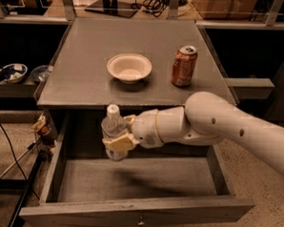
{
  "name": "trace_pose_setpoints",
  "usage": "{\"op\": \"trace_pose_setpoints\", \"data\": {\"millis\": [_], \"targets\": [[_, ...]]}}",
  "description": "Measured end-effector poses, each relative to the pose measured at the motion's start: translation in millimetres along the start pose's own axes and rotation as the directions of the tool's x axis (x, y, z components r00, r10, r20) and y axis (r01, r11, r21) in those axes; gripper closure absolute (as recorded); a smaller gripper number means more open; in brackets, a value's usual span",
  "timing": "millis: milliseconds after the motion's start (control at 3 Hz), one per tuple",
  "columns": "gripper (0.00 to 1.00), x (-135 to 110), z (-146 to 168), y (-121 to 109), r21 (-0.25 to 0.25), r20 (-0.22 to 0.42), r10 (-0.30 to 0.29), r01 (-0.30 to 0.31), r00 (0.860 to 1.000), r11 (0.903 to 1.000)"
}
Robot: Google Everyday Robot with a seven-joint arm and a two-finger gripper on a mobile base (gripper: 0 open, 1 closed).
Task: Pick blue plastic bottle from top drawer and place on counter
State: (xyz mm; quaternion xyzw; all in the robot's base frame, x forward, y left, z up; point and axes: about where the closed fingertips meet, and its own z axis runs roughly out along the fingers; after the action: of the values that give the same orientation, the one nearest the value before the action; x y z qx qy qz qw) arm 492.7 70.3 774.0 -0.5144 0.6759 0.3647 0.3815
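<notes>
Over the top drawer point(132, 214), my gripper point(121, 134) clamps the blue plastic bottle point(112, 125): long axis upright, cap up; label unreadable.

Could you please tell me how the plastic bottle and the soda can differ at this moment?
The blue plastic bottle is clear with a white cap; the soda can is red-orange. The bottle is held in the gripper above the top drawer; the can stands free on the counter. Both are roughly upright.
</notes>
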Motion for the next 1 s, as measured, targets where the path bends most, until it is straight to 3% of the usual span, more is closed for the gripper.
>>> {"op": "trace_pose_setpoints", "data": {"millis": [333, 1000], "targets": [[1.0, -41.6, -0.8, -1.1, -0.017, 0.017, -0.068, 0.068, 0.998, 0.9975], [1.0, -42.2, -0.8, 2.8, -0.029, 0.018, -0.056, 0.056, 0.998, 0.998]]}}
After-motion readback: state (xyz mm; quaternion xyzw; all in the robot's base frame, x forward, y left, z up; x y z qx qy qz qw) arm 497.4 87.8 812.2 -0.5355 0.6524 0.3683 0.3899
